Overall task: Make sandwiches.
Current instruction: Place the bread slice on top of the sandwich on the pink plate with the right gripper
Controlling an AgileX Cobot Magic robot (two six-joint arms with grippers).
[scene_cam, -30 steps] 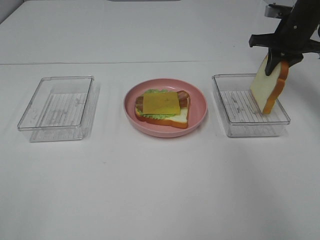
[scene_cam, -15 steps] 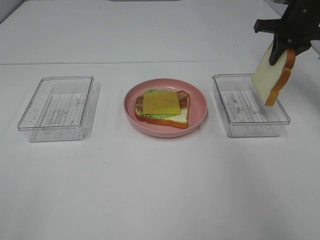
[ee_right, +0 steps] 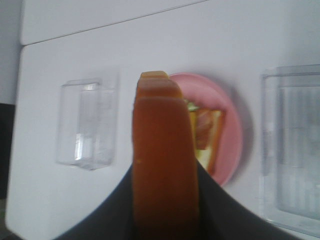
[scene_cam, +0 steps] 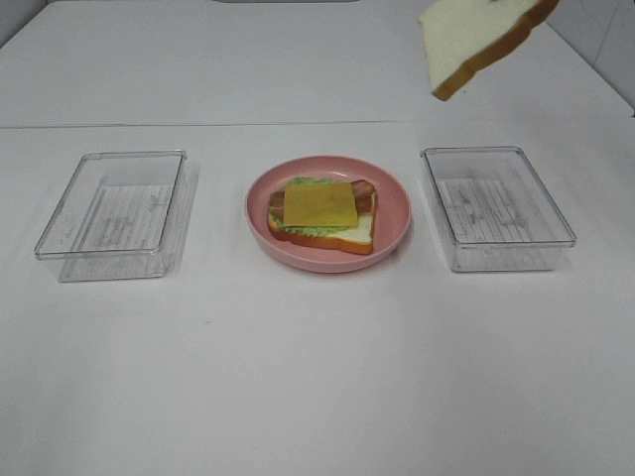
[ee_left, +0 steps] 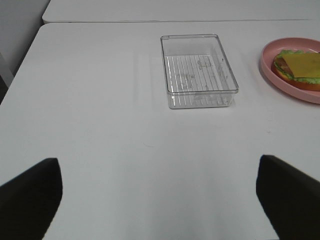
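An open sandwich (scene_cam: 322, 213) lies on the round pink plate (scene_cam: 395, 198) at the table's middle: a bread slice, green lettuce, brown bacon and a yellow cheese square on top. It also shows in the left wrist view (ee_left: 297, 70) and, partly hidden, in the right wrist view (ee_right: 205, 135). A second bread slice (scene_cam: 481, 40) hangs high at the top right, tilted. My right gripper is shut on it; its orange-brown crust (ee_right: 162, 160) fills the right wrist view between the dark fingers (ee_right: 215, 205). The gripper itself is out of the exterior view. My left gripper (ee_left: 160, 200) is open, over bare table.
A clear plastic tray (scene_cam: 114, 213) stands left of the plate and another (scene_cam: 496, 206) right of it; both hold nothing. The left tray shows in the left wrist view (ee_left: 197, 70). The table (scene_cam: 317, 377) is white, with a seam line across the back.
My right gripper has lifted the bread slice up out of the right tray and moved it leftward and higher; the arm has left the exterior view. The slice now tilts flatter.
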